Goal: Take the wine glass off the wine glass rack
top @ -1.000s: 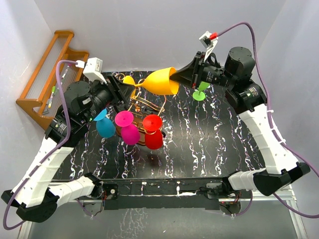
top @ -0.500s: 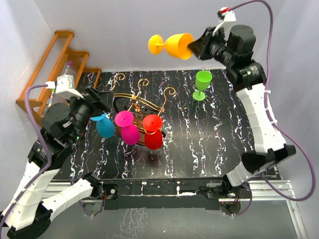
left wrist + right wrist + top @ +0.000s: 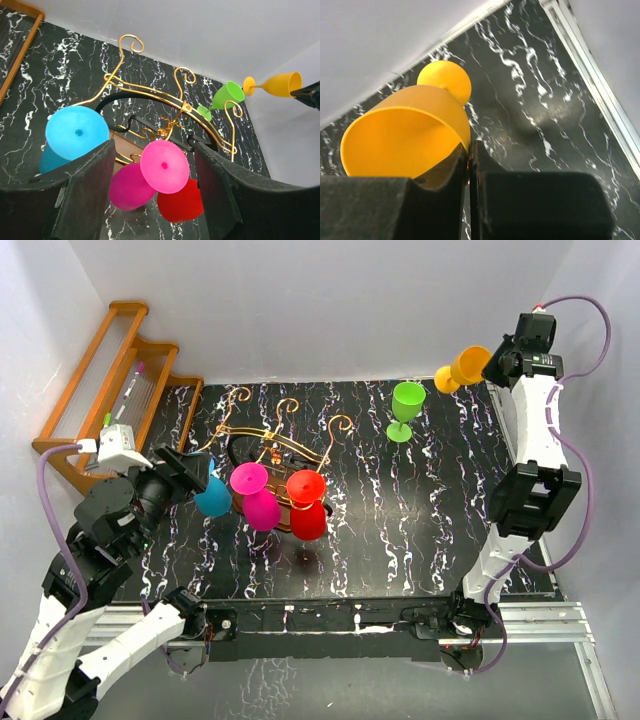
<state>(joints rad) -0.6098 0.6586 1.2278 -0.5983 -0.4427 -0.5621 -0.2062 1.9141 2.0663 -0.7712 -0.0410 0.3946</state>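
- worktop point(image 3: 400, 530): black marble finish, white veining; enclosed by plain white walls point(image 3: 330, 300) at far and side edges.
- wine glass rack point(image 3: 285, 445): standing left of centre.
- orange wine glass point(image 3: 462, 368): off the rack, aloft over far right corner; lying sideways, long axis roughly along far edge, foot pointing left, mouth toward right claw.
- right claw point(image 3: 497, 365): pinched on bowl rim.
- left claw point(image 3: 153, 144): spread wide, near left edge, facing rack.

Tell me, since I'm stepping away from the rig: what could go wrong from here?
The right gripper pinches the orange glass by only its bowl wall, held sideways in the air; it may slip. Setting it down could knock the upright green glass nearby. The open left gripper sits close to the blue glass and might bump it.
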